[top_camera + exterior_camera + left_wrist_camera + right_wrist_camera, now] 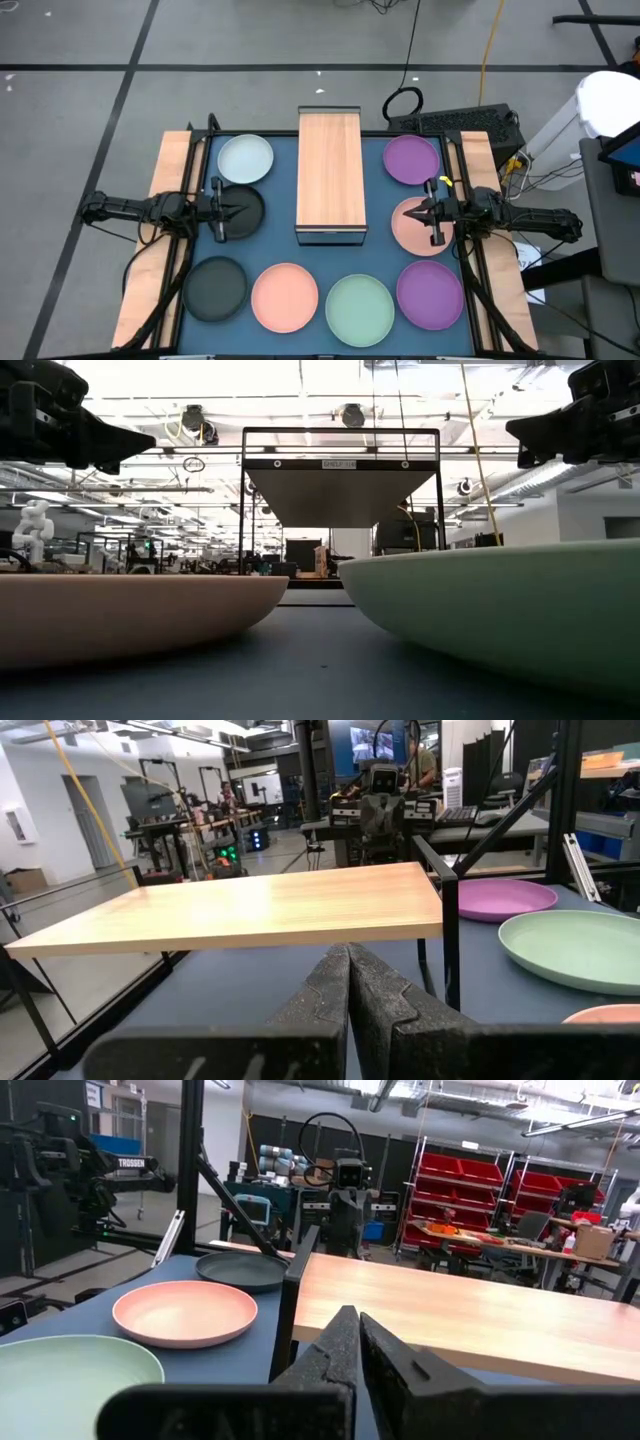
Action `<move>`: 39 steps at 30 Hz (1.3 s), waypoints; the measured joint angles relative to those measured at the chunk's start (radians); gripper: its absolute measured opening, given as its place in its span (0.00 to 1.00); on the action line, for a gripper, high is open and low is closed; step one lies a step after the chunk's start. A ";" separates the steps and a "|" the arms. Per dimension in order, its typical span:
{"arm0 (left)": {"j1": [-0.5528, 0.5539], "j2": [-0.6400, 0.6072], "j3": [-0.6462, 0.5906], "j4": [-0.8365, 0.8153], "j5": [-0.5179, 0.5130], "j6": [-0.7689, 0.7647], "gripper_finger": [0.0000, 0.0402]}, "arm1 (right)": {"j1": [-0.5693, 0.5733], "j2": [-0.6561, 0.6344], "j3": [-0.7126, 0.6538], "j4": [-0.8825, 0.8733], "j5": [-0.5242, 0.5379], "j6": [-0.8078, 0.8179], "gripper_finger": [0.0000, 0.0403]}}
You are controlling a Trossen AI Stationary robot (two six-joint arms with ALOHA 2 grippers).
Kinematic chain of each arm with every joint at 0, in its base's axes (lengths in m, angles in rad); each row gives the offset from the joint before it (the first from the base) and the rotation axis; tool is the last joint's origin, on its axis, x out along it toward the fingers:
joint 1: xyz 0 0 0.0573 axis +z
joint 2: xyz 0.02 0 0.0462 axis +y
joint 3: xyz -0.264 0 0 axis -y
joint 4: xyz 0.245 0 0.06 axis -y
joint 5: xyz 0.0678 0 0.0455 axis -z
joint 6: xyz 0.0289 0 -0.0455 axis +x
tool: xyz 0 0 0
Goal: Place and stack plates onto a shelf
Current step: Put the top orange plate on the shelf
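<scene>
Plates (286, 296) lie around the bare shelf (330, 168) on the worktop mat (330, 262). Left tool (226, 212), fingers closed on nothing, hovers over a black plate (250, 209); right tool (427, 212), likewise closed, over a pink one (408, 232).

Bright overhead lighting | ceiling glare, low view | foreground plates blurred
</scene>
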 joint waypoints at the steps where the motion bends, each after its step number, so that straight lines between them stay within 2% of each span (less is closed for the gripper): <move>1: 0.000 0.000 0.000 0.000 0.000 0.000 0.01 | 0.000 0.000 0.000 0.000 0.000 0.000 0.00; 9: 0.000 0.000 0.000 0.000 0.000 0.000 0.01 | 0.000 0.000 0.000 0.024 0.000 0.012 0.00; 13: 0.000 0.000 0.000 0.000 0.000 0.000 0.01 | -0.002 0.000 0.000 0.046 0.102 0.129 0.00; 19: 0.000 0.000 0.000 0.000 0.000 0.000 0.01 | -0.002 0.029 0.050 -0.013 0.118 0.106 0.00; 27: 0.000 0.000 0.000 0.000 0.000 0.000 0.01 | -0.002 0.182 0.212 -0.034 0.185 0.100 0.00; 39: 0.000 0.000 0.000 0.000 0.000 0.000 0.01 | -0.002 0.450 0.501 -0.081 0.187 0.108 0.00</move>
